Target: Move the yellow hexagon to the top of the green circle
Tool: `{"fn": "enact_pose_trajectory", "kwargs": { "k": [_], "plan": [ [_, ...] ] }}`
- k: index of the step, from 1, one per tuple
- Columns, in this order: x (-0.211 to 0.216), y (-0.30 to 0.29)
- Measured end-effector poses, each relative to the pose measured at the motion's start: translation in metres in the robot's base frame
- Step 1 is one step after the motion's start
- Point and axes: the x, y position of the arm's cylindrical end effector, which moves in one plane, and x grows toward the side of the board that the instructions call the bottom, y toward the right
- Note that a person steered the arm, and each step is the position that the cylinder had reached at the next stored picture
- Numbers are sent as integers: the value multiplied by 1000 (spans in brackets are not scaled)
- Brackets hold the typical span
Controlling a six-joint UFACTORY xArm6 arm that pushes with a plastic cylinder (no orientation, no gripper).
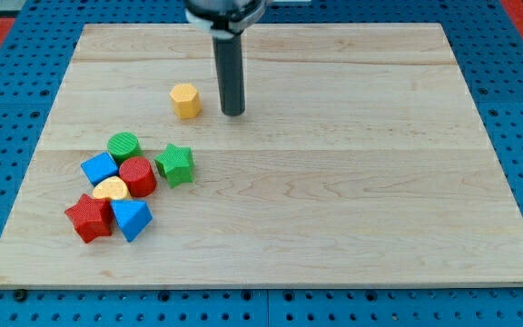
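The yellow hexagon (186,100) lies alone on the wooden board, toward the view's top left. The green circle (123,145) lies below and to the left of it, at the top of a cluster of blocks. My tip (233,113) rests on the board just to the right of the yellow hexagon, with a small gap between them. The dark rod rises straight up from the tip to the view's top edge.
The cluster at the view's lower left holds a green star (175,164), a red circle (138,176), a blue cube (100,169), a yellow block (111,190), a red block (89,218) and a blue block (132,218). The board (334,182) lies on a blue pegboard.
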Motion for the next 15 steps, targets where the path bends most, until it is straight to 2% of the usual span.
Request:
{"fn": "enact_pose_trajectory", "kwargs": {
  "k": [1,4,6,7,8,9,10,11,12,13,15],
  "plan": [
    [-16,-38],
    [11,-154],
    [83,-137],
    [74,-136],
    [36,-150],
    [16,-130],
    [29,-116],
    [12,-130],
    [-31,-143],
    [-28,-71],
    [21,-158]
  ]
}}
